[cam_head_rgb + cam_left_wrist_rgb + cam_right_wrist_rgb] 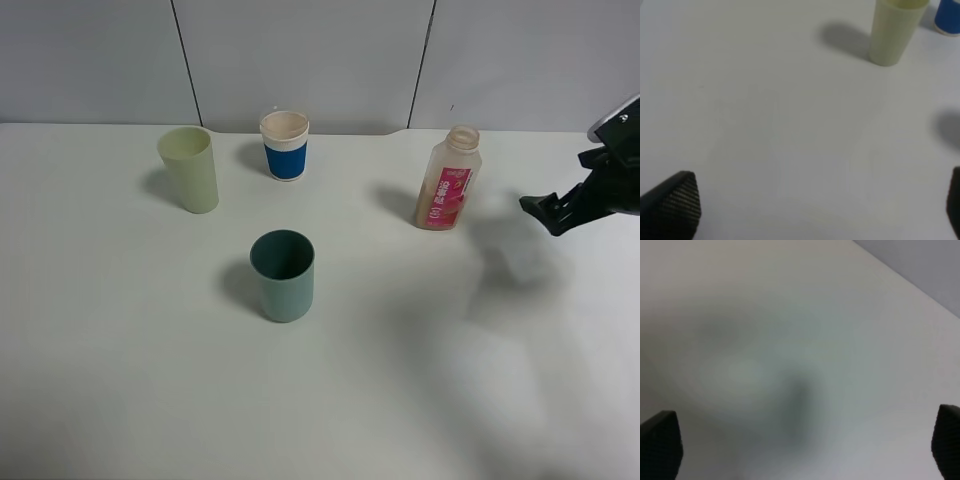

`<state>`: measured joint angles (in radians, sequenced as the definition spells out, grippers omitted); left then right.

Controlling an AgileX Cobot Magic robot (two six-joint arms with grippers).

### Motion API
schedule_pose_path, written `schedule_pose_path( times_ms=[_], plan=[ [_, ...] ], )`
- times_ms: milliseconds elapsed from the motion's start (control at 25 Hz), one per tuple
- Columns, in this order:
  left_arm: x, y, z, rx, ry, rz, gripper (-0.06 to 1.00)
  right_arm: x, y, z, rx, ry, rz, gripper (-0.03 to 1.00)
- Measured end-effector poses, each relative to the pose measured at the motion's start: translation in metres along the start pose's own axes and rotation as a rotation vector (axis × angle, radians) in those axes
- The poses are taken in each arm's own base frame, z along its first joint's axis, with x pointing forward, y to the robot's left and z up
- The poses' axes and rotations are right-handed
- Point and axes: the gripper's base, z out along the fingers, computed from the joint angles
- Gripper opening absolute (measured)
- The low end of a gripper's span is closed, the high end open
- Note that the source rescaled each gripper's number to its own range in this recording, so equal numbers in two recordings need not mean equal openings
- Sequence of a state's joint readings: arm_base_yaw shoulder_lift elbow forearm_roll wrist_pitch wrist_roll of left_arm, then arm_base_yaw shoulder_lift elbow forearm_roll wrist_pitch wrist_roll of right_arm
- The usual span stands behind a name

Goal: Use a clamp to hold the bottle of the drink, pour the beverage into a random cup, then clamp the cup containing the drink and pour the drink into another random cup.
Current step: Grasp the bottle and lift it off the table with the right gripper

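Both tools are empty and spread as wide as they go. My right gripper (548, 212) hangs above the white table (120, 380) by its right edge, and my left gripper (815, 210) is over bare surface, facing the pale green plastic tumbler (892, 32). The clear plastic drink bottle with the pink label (447, 180) stands upright toward the back edge, right of centre, near the right gripper but apart from it. Its mouth looks uncapped. A white paper cup with a blue sleeve (285, 146) sits near the back edge, and a dark teal cup (283, 275) sits mid-table. My worry is an off-centre approach nudging the light bottle over and spilling it — or a hard squeeze buckling its thin wall and pushing drink out.
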<state>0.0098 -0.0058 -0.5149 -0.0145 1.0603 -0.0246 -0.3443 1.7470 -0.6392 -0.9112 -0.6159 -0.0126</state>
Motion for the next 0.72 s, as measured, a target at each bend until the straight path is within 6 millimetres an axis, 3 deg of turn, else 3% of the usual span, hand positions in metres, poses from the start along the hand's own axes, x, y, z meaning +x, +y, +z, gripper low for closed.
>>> schedule_pose_path(
  times_ms=[320, 720],
  plan=[
    [0.000, 0.000, 0.000, 0.000, 0.000, 0.000, 1.00, 0.011, -0.006, 0.042, -0.106, -0.055, 0.023, 1.00],
    [0.000, 0.000, 0.000, 0.000, 0.000, 0.000, 1.00, -0.008, -0.004, 0.043, -0.232, -0.198, 0.029, 1.00]
  ],
)
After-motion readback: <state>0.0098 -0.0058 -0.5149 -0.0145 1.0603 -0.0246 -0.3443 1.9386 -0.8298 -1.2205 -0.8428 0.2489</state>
